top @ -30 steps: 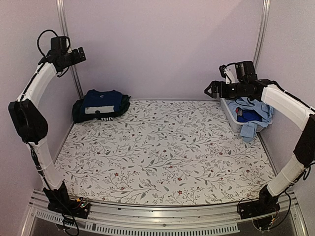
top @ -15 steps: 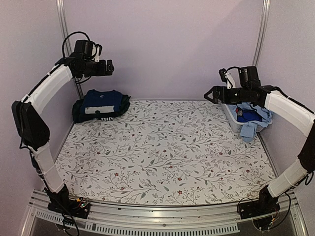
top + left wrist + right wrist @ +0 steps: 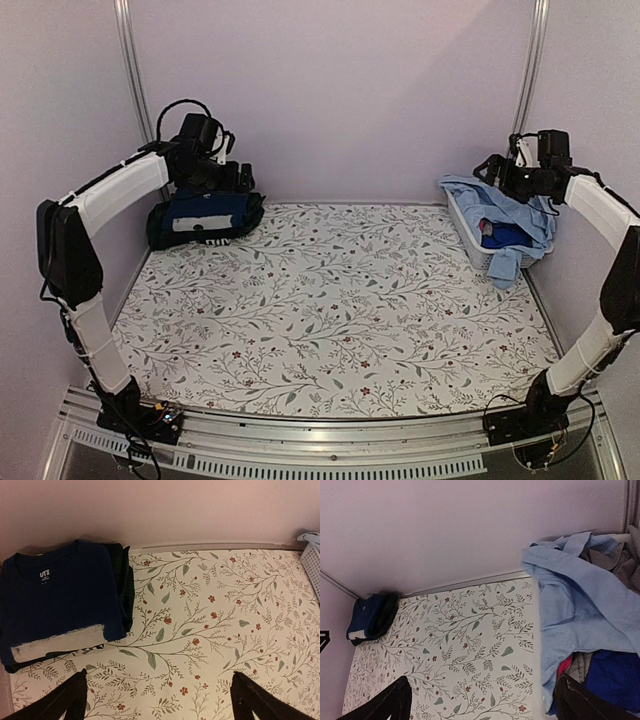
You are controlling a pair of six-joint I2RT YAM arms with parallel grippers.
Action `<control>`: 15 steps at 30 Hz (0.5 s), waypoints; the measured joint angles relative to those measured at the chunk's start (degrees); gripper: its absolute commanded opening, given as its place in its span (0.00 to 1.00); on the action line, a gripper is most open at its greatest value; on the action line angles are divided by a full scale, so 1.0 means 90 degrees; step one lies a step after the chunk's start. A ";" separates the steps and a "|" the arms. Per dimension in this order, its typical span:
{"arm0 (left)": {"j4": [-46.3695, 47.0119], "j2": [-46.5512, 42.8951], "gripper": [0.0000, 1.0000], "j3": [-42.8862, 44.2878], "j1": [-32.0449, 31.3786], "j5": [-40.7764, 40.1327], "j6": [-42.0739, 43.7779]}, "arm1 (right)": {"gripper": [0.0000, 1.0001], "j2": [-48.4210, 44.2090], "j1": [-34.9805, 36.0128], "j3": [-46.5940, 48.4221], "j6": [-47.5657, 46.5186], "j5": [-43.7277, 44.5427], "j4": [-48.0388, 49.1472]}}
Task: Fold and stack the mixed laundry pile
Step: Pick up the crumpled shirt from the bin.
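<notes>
Top: folded stack (image 3: 205, 215) sits far-left on the floral sheet (image 3: 340, 300) and unfolded laundry (image 3: 508, 212) is in the basket (image 3: 470, 238) far-right; left gripper (image 3: 243, 178) hovers over the stack, right gripper (image 3: 490, 168) over the basket. Left wrist: jaws wide apart, empty, navy T-shirt (image 3: 55, 595) on top with green plaid piece (image 3: 126, 580) beneath. Right wrist: jaws wide, empty, light blue shirt (image 3: 575, 605) draped over the rest. This reads as fetching the next garment, so the next move needs a descent onto that shirt, a pinch, and a pull onto the sheet.

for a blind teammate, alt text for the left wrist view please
A folded navy T-shirt sits on a dark plaid garment at the left of a floral sheet, by the back wall. The open left hand frames the bottom; a basket corner shows right.
</notes>
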 measured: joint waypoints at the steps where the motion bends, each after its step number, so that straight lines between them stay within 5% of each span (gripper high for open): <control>1: 0.0012 0.0000 1.00 0.0000 0.0000 0.0005 -0.0019 | 0.99 0.0117 -0.0189 0.0177 0.0034 0.0058 0.0007; 12: -0.0024 0.0000 1.00 0.0000 0.0000 -0.0078 -0.0041 | 0.94 0.2569 -0.0787 0.3164 -0.0588 0.1297 -0.0896; 15: -0.0080 0.0000 1.00 -0.0015 0.0000 -0.0153 -0.0044 | 0.91 0.2637 -0.0775 0.3011 -0.0775 0.1384 -0.1273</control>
